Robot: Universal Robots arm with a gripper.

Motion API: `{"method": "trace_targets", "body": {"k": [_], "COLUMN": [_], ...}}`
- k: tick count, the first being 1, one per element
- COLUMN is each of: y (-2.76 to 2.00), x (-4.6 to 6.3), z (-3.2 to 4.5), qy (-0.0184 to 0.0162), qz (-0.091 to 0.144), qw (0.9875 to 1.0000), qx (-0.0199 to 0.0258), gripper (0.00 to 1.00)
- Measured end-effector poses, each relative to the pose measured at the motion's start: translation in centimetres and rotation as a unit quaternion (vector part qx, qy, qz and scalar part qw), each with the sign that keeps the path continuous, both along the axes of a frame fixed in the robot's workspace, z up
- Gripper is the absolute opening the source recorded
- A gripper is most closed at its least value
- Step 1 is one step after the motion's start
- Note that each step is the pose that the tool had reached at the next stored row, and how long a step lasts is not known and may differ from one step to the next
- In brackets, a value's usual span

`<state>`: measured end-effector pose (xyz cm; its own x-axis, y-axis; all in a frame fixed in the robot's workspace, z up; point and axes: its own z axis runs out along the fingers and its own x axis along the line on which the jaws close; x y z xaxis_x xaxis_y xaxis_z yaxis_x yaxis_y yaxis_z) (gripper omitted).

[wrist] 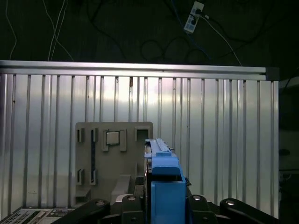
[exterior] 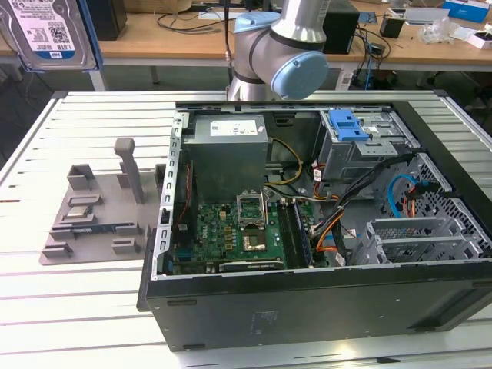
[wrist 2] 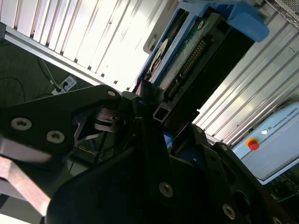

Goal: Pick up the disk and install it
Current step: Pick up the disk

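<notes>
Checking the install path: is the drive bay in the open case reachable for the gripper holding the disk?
Probably yes: the gripper holds the disk clear of the table, the case lies open, and the drive bay is uncovered, though a blue bracket sits on the other bay behind it.

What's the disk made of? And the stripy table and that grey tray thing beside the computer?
The disk: a paper-like printed label, and glossy blue side rails that look plastic; the body seems metal, though little shows. The table: pale ribbed slats that glint, probably aluminium. The grey tray: dull, even colour with chunky moulded shapes, likely plastic.
</notes>
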<state>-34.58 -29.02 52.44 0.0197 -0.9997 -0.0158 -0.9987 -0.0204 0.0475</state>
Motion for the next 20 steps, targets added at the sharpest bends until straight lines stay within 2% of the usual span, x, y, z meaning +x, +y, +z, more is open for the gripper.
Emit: {"method": "trace_targets", "body": {"k": [10, 14, 18, 20], "y": [0.06, 0.10, 0.10, -0.06], "x": [0.0, 0.0, 0.0, 0.1], "z": [1.67, 3.04, 3.03, 3.03], "qy": [0.0000, 0.0001, 0.0000, 0.0000], "qz": [0.000, 0.000, 0.000, 0.000], "qw": [1.0000, 1.0000, 1.0000, 1.0000], "qx": [0.0000, 0.0000, 0.0004, 0.0004], "gripper": [0.37, 0.37, 0.37, 0.37]}}
